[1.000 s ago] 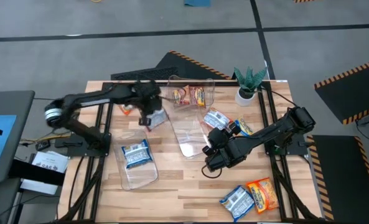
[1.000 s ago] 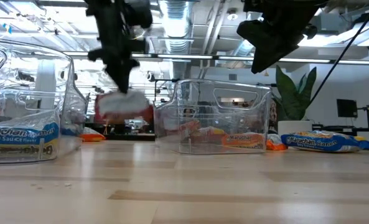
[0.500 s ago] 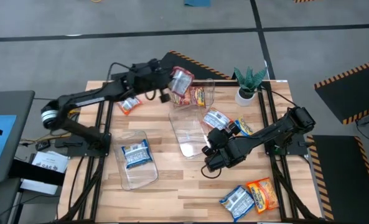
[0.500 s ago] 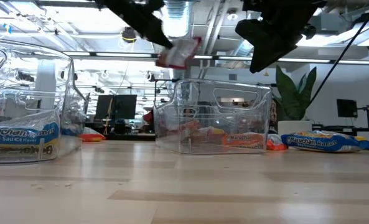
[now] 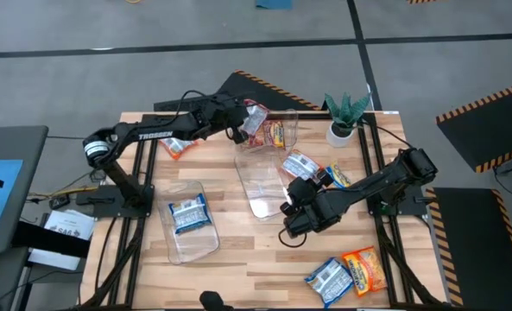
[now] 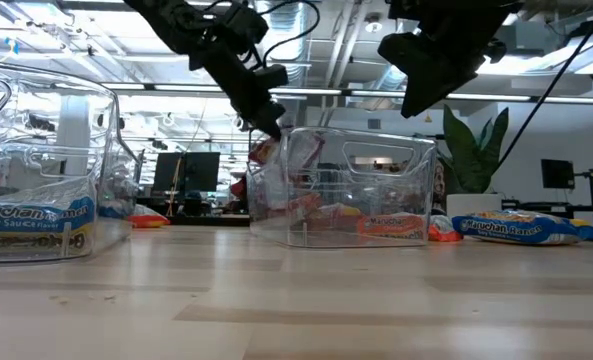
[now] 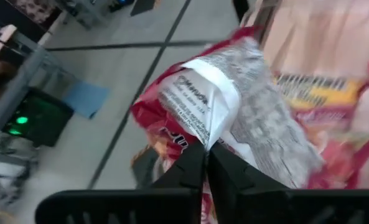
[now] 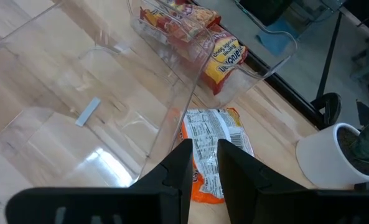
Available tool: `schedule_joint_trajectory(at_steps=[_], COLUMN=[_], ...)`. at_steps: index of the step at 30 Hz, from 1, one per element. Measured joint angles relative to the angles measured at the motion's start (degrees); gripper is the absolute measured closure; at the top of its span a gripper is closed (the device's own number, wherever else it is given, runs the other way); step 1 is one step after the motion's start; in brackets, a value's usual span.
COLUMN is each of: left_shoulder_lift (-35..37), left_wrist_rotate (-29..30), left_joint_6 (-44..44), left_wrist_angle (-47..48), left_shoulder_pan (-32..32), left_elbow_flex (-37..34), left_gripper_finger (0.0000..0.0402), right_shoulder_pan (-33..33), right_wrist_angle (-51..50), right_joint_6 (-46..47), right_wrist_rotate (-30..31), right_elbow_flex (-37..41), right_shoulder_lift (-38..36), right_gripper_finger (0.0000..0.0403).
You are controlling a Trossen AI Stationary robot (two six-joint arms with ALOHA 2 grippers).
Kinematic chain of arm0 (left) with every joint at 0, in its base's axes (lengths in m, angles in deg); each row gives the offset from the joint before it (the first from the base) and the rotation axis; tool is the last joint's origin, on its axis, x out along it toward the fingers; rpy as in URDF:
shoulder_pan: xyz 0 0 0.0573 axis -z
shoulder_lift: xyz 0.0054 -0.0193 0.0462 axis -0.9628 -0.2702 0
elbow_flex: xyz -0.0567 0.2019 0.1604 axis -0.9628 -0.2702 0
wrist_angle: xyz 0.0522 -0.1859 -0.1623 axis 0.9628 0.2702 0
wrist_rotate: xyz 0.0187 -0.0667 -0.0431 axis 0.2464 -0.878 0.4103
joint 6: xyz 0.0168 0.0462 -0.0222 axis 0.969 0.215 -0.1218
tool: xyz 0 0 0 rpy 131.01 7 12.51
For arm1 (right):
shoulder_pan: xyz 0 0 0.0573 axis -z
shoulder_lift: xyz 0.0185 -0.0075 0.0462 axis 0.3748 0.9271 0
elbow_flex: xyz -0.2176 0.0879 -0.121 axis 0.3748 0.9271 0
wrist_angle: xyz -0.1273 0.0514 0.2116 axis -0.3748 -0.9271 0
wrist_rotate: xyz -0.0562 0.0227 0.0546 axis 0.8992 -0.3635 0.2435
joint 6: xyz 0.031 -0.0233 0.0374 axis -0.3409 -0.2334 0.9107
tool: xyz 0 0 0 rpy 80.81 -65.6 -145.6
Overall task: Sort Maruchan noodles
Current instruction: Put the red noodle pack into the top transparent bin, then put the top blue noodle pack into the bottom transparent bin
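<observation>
The left gripper [image 5: 241, 126] is clenched on a red-and-white noodle packet [image 5: 256, 118], pinching it by one edge; in the left wrist view the two dark fingers [image 7: 190, 168] meet on the packet's [image 7: 234, 118] crimped seam. Packet and gripper hang over the rim of the far clear bin [image 5: 290, 121], near the middle of the table's far edge, and the low view shows the packet [image 6: 266, 152] partly down at that bin's [image 6: 376, 190] near-left corner. Inside the bin lie other packets [image 5: 275, 134], red and orange-yellow.

A second, empty clear bin [image 5: 260, 186] sits at the table's middle, and a third bin [image 5: 186, 220] toward the near left corner holds a blue-and-white packet [image 5: 187, 214]. The right gripper [image 5: 295, 210] hovers beside the middle bin, fingers a little apart and holding nothing. More packets lie loose: an orange one [image 5: 178, 147] near the far left corner, a blue-and-white one [image 5: 303, 164] and an orange one [image 5: 338, 177] right of the middle bin, and a pair [image 5: 346, 272] by the near right corner. A potted plant [image 5: 344, 117] stands at the far right corner.
</observation>
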Motion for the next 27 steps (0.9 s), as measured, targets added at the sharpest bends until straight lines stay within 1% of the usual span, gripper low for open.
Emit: schedule_joint_trajectory(at_steps=[2,4,7,11,13,15,17,20,22,23,25,27], left_shoulder_lift=[0.47,1.29,2.71,5.48,7.85,11.12,15.17,21.61,26.5,29.27,35.27,41.85], left_wrist_rotate=[-1.35,-2.98,-5.72,-6.41,-6.57,-8.58,-13.78,-26.15,-33.92,-36.78,-39.29,-38.99], left_joint_6=[-3.34,-6.02,-7.96,-7.88,-8.55,-9.88,-11.7,-16.56,-19.47,-20.43,-22.36,-24.22], left_wrist_angle=[-0.32,-0.14,1.16,3.44,4.89,8.0,11.93,18.96,20.81,20.42,17.1,11.09], left_shoulder_pan=[-0.04,-0.4,-0.63,-0.18,0.01,0.34,0.64,1.2,2.3,3.12,5.7,9.31], left_elbow_flex=[0.01,0.01,0.02,0.02,0.02,0.02,0.04,-0.11,-2.22,-4.25,-9.64,-16.88], left_gripper_finger=[0.0386,0.0364,0.0317,0.025,0.0221,0.0199,0.0185,0.0177,0.0177,0.0176,0.0176,0.0176], right_shoulder_pan=[0.2,0.2,0.2,0.2,0.2,0.2,0.2,0.2,0.2,0.2,0.2,0.2], right_wrist_angle=[0.08,0.27,0.35,0.32,0.32,0.28,0.28,0.26,0.24,0.26,0.24,0.24], right_joint_6=[0.02,0.02,0.04,0.04,0.04,0.04,0.04,0.04,0.04,0.04,0.04,0.04], right_wrist_rotate=[-0.02,-0.08,-0.11,-0.2,-0.17,-0.2,-0.2,-0.17,-0.17,-0.17,-0.15,-0.15], right_elbow_flex=[0.0,0.0,0.0,0.0,0.0,0.0,0.0,0.0,0.0,0.0,0.0,0.0], right_shoulder_lift=[0.0,0.0,0.0,0.0,0.0,0.0,0.0,0.0,0.0,0.0,0.0,0.0], right_gripper_finger=[0.0304,0.0304,0.0304,0.0304,0.0304,0.0304,0.0304,0.0304,0.0304,0.0304,0.0304,0.0304])
